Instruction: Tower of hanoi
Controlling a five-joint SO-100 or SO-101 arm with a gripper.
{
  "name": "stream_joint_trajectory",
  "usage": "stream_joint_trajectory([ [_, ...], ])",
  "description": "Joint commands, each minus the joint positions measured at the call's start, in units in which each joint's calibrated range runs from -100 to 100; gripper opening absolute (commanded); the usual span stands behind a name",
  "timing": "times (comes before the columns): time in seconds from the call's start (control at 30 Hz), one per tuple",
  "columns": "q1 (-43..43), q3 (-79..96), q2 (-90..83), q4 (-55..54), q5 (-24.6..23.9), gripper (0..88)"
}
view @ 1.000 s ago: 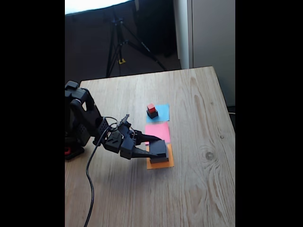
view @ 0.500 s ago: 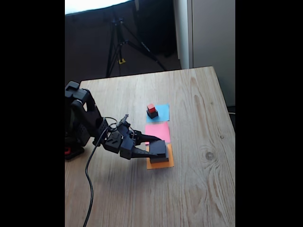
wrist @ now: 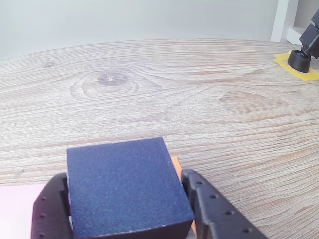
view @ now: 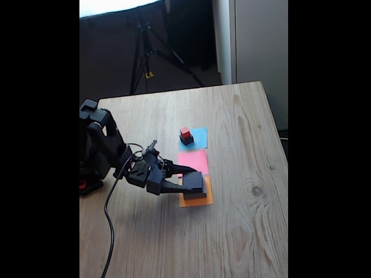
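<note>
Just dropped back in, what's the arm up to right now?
The gripper has its fingers on either side of the dark block that sits over the orange paper square. In the fixed view, the red cube rests on a small dark block on the blue paper square. The pink paper square between them is bare.

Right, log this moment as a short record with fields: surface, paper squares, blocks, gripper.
surface: light wooden table
paper squares: blue paper square, pink paper square and orange paper square in a row
large block: big dark square block over the orange square, between the fingers
small stack: tiny red cube on a small dark block, on the blue square
pink square: nothing on it
gripper: black two-finger gripper, a finger against each side of the big block
</note>
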Motion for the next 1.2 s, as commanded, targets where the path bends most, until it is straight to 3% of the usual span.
stream_joint_trajectory([
  [0.0,-1.40,-0.04,-5.71,3.56,0.69,16.1],
  [0.5,-3.33,-2.04,-27.36,29.05,0.69,16.2],
  [0.83,-3.74,-19.50,-44.69,70.58,0.69,16.1],
  [1.17,-6.17,-51.32,-49.31,111.94,-5.83,15.9],
])
